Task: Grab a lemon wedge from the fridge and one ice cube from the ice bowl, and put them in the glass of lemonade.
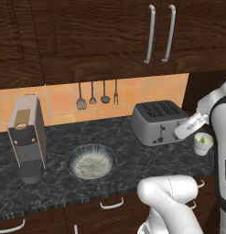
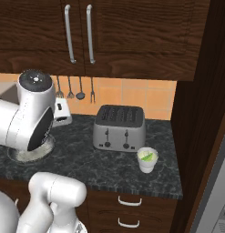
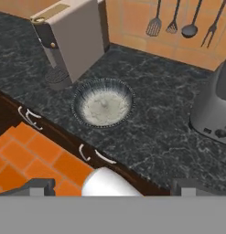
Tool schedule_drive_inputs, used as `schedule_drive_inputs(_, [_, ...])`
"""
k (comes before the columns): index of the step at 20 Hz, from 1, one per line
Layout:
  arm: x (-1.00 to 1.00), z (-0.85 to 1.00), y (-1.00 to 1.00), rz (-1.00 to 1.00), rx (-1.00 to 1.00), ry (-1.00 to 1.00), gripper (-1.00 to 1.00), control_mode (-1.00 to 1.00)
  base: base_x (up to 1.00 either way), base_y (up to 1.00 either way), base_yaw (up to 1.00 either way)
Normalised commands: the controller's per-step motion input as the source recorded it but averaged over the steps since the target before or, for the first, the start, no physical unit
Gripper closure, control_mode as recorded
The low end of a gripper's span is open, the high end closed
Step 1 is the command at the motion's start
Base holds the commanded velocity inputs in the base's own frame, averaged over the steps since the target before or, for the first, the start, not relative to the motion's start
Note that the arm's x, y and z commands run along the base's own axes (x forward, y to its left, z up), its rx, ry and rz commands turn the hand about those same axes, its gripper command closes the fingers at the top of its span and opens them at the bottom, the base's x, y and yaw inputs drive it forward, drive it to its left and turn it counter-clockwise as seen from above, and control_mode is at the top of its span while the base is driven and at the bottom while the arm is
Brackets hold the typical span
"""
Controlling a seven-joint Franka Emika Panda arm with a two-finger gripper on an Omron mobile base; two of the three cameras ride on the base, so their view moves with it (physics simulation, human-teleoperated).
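While my gripper (image 3: 110, 185) hangs above the counter edge with its jaws spread wide and nothing between them, here's what sits below me, left to right. Far off to my left stands the coffee machine (image 1: 26, 137), grey and beige. Next, pretty much straight ahead of my fingertips (image 3: 39, 186) and well below, is the ice bowl (image 3: 103, 102), speckled rim, whitish inside, flat on the dark marble counter (image 1: 132, 160). Utensils (image 1: 97, 95) hang on the orange tile wall beyond it. Off to my right is the silver toaster (image 2: 119, 128), and just past its front corner, the glass of lemonade (image 2: 147, 159) with a greenish-yellow bit floating in it.
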Motion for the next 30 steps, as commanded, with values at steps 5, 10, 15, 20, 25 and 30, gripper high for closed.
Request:
schedule_drive_inputs(5, [-0.01,-0.06,0.23,0.16,0.01,0.10,-1.00,-1.00,0.00,0.00,0.00])
schedule_drive_inputs(10, [0.24,-0.32,0.11,-0.02,-0.03,0.13,-1.00,-1.00,0.00,0.00,0.00])
schedule_drive_inputs(15, [0.34,-0.32,0.02,-0.27,-0.02,0.05,-1.00,-1.00,0.00,0.00,0.00])
schedule_drive_inputs(20, [0.27,-0.39,0.00,-0.38,0.00,0.00,-1.00,-1.00,0.00,0.00,0.00])
schedule_drive_inputs(25, [0.18,-0.31,0.00,-0.34,0.00,0.00,-1.00,-1.00,0.00,0.00,0.00])
schedule_drive_inputs(30, [0.07,-0.14,0.00,-0.24,0.00,0.00,-1.00,-1.00,0.00,0.00,0.00])
